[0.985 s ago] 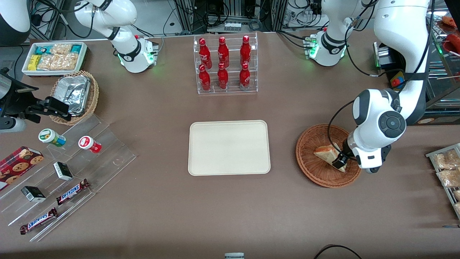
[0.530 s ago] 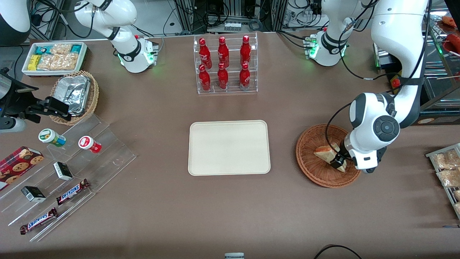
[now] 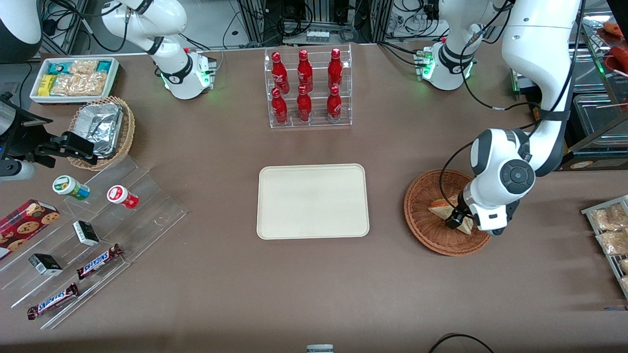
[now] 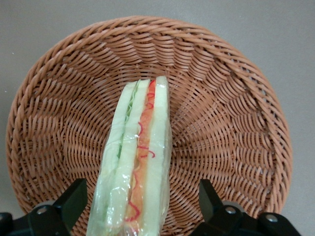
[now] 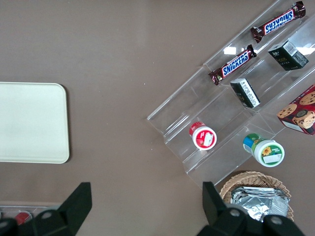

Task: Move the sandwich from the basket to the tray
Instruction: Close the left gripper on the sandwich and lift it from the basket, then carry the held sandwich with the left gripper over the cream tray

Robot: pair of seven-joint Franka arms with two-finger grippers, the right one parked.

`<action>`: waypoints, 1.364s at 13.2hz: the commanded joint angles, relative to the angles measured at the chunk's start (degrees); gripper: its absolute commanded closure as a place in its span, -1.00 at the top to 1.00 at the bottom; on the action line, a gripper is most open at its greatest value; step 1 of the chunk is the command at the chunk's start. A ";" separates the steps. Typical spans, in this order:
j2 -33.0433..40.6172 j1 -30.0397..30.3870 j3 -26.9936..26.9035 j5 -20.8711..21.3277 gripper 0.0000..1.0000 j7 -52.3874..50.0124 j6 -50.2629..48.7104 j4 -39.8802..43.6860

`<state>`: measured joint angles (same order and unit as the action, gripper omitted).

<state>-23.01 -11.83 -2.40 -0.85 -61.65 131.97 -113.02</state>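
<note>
The sandwich (image 3: 443, 208), a plastic-wrapped white wedge with orange-red and green filling, lies in the round reddish-brown wicker basket (image 3: 427, 230) toward the working arm's end of the table. My gripper (image 3: 460, 219) is above the basket, open, with its jaws still above the sandwich (image 4: 137, 162). Both black fingers (image 4: 74, 200) stand apart from the wrapping, with bare basket (image 4: 221, 113) weave showing in the gaps. The cream tray (image 3: 313, 201) sits at the table's middle, beside the basket, with nothing on it.
A clear rack of red bottles (image 3: 308, 88) stands farther from the front camera than the tray. A stepped acrylic stand with snacks (image 3: 93, 235), a tan basket of foil packs (image 3: 100, 130) and a white bin (image 3: 73, 78) lie toward the parked arm's end. Snack packets (image 3: 611, 230) sit beside the basket.
The wrist has shifted a little toward the tray over the basket, carrying the gripper along the sandwich. The sandwich has stayed in place.
</note>
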 commanded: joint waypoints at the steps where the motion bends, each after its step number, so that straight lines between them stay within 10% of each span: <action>1: 0.24 -0.39 0.29 0.15 0.81 -1.54 1.45 -1.06; 4: 0.50 -0.30 0.29 0.15 -0.95 -2.78 1.45 -0.97; 11: 3.75 -0.30 0.47 1.29 -1.00 2.48 -14.85 7.19; 18: 3.15 -0.30 13.54 2.78 -1.00 5.65 -30.55 23.80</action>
<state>-17.44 -12.08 7.81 0.87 -57.42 103.02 -93.42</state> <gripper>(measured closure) 0.850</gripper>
